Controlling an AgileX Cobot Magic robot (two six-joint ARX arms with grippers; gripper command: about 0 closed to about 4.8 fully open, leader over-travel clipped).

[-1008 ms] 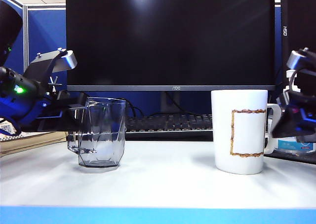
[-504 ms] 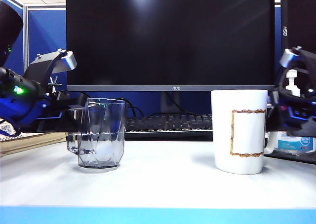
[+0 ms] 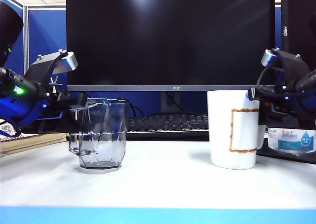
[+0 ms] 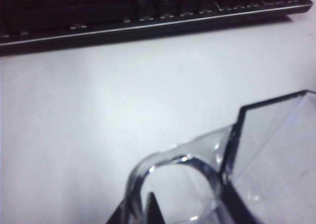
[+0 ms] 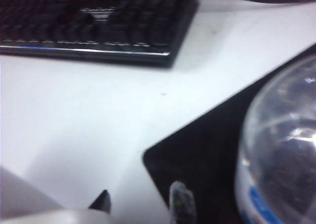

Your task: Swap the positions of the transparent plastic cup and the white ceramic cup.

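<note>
Since a second ago the right hand (image 3: 260,119) has narrowed onto the white ceramic cup (image 3: 232,130) handle at right, shifting it leftward, while the left hand (image 3: 74,116), clamped on the transparent plastic cup (image 3: 102,133) handle, waits.

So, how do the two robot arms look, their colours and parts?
Both arms are dark, black with blue-lit surfaces. The left arm shows a green light and a silver-grey bracket on top. The right arm has a silver knob and black cables. Their end effector fingers are black.

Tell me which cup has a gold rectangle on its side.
The white ceramic cup, standing on the right by the right hand. The transparent plastic cup on the left is see-through and faceted, without markings.
</note>
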